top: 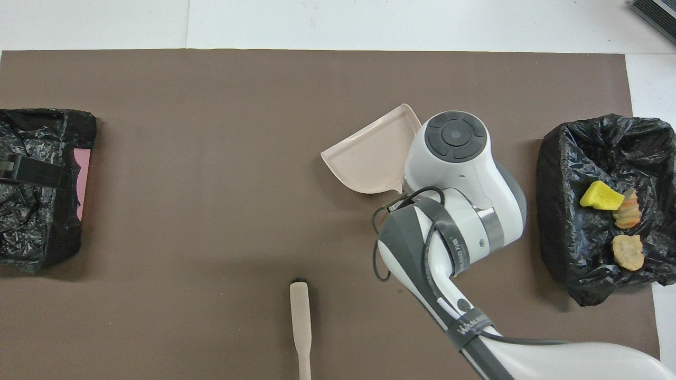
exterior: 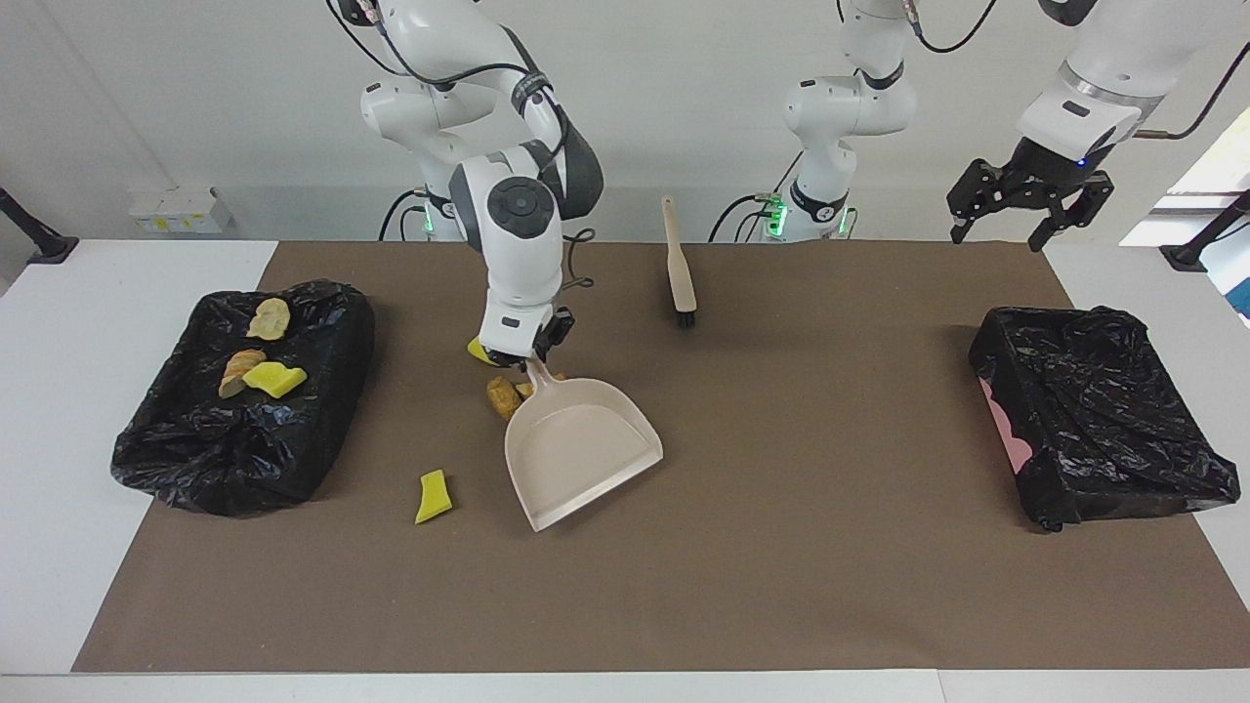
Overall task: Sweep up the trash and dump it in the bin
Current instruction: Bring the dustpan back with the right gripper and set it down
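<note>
The black-lined bin [exterior: 234, 400] at the right arm's end holds three trash scraps [exterior: 259, 371]; four more [exterior: 433, 496] lie on the table. The other bin [exterior: 1099, 410] shows none. The right end effector [exterior: 532, 353] grips the dustpan [exterior: 581, 444] handle; the left end effector [exterior: 1020, 210] hangs wide.

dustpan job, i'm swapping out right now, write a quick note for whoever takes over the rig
Right gripper: shut on the dustpan handle, pan empty, over the mat near the loose scraps.
Left gripper: open, waiting in the air at its own end, above the empty bin.
Done: three scraps, one yellow chunk and two bread lumps, lie in the bin at the right arm's end.
Left: one yellow scrap in the open on the mat, another and a bread lump by the gripper; more may be hidden under the arm.
Brush lies untouched nearer the robots.
</note>
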### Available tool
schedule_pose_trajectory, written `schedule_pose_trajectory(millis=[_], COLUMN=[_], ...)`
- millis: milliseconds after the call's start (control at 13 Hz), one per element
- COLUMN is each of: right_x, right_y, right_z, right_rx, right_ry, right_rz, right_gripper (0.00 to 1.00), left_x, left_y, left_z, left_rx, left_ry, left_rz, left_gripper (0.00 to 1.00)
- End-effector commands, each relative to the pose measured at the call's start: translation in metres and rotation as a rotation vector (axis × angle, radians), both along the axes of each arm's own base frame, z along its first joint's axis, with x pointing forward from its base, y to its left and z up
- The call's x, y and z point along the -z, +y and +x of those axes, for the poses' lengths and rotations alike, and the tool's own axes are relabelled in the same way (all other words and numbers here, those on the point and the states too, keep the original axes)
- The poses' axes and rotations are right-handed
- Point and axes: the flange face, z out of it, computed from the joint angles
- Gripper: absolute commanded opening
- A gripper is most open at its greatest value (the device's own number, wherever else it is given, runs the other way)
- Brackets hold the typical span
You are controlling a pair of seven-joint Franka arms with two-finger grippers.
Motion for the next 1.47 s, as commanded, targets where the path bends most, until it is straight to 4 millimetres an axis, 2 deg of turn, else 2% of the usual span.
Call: schedule_pose_trajectory(millis=[0, 77, 154, 232, 463, 540, 618, 695, 772, 849, 926, 1081, 1235, 1312, 1390], right_x=[0.003, 0.005, 0.012, 0.009, 0.027, 0.033, 0.037, 0.037, 0.035, 0.035, 0.027, 0.008, -0.014, -0.022, -0.029], right_y=[0.044, 0.065, 0.074, 0.086, 0.144, 0.157, 0.174, 0.175, 0.175, 0.177, 0.176, 0.158, 0.154, 0.158, 0.154], right_z=[0.02, 0.023, 0.027, 0.034, 0.034, 0.037, 0.03, 0.029, 0.027, 0.025, 0.022, 0.007, -0.023, -0.047, -0.063], right_rx=[0.124, 0.217, 0.312, 0.357, 0.448, 0.457, 0.453, 0.453, 0.451, 0.433, 0.429, 0.427, 0.405, 0.367, 0.35], right_ry=[-0.011, -0.009, 0.007, -0.002, 0.003, -0.001, 0.0, -0.002, -0.001, -0.009, 0.001, 0.042, 0.087, 0.105, 0.108], right_rz=[0.034, 0.047, 0.064, 0.086, 0.099, 0.107, 0.12, 0.12, 0.119, 0.117, 0.125, 0.089, 0.05, 0.052, 0.053], right_gripper=[0.0, 0.0, 0.0, 0.0, 0.0, 0.0, 0.0, 0.0, 0.16, 0.99, 1.0, 1.0, 1.0, 1.0, 1.0], left_x=[-0.001, 0.0, 0.0, -0.001, -0.002, -0.002, -0.002, -0.002, -0.002, -0.002, -0.003, -0.003, -0.002, 0.001, 0.004], left_y=[0.008, 0.008, 0.009, 0.009, 0.006, 0.006, 0.007, 0.007, 0.006, 0.006, 0.007, 0.007, 0.005, 0.001, -0.002], left_z=[-0.009, -0.008, -0.007, -0.006, -0.007, -0.008, -0.008, -0.008, -0.008, -0.008, -0.007, -0.003, 0.004, 0.007, 0.011], left_rx=[-0.009, -0.006, -0.005, -0.007, -0.008, -0.007, -0.008, -0.01, -0.01, -0.01, -0.011, -0.012, -0.009, -0.001, 0.001], left_ry=[-0.001, 0.0, 0.0, 0.0, -0.008, -0.006, -0.006, -0.005, -0.003, -0.008, -0.015, -0.038, -0.061, -0.06, -0.067], left_rz=[0.017, 0.022, 0.028, 0.028, 0.027, 0.028, 0.028, 0.028, 0.028, 0.028, 0.027, 0.025, 0.024, 0.022, 0.018], left_gripper=[1.0, 1.0, 1.0, 1.0, 1.0, 1.0, 1.0, 1.0, 1.0, 1.0, 1.0, 1.0, 1.0, 1.0, 1.0])
